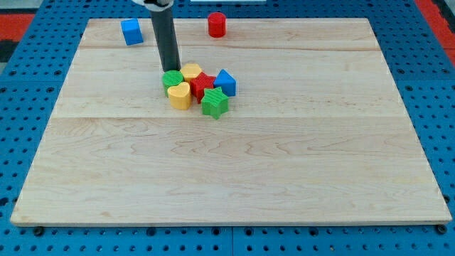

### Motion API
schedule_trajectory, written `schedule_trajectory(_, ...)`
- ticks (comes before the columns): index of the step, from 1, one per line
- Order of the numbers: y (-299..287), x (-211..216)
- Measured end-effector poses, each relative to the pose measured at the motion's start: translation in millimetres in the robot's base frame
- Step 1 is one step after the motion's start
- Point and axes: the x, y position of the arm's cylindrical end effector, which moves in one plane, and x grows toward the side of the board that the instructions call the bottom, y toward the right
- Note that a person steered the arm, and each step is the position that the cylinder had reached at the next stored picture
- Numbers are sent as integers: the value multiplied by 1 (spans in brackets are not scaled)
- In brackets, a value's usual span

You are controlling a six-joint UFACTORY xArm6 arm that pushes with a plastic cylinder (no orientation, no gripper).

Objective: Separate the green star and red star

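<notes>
My tip point(173, 70), an end effector gripping nothing, is touching the green cylinder point(171, 80), risking shoving the whole cluster while the red star point(202, 84) is touching the green star point(214, 103).

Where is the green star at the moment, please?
The green star sits at the cluster's lower right, just above the board's centre, touching the red star and below the blue block.

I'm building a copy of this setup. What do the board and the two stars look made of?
Board: likely pale wood, matte, with visible grain and plank seams. Green star and red star: probably plastic, solid even colour with a faint sheen.
</notes>
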Motion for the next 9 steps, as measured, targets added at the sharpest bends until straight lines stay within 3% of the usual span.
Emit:
schedule_trajectory(1,33,-17)
schedule_trajectory(2,106,-21)
schedule_trajectory(3,179,-3)
schedule_trajectory(4,204,52)
schedule_trajectory(5,163,84)
schedule_trajectory(7,70,91)
schedule_trajectory(8,47,69)
schedule_trajectory(9,67,43)
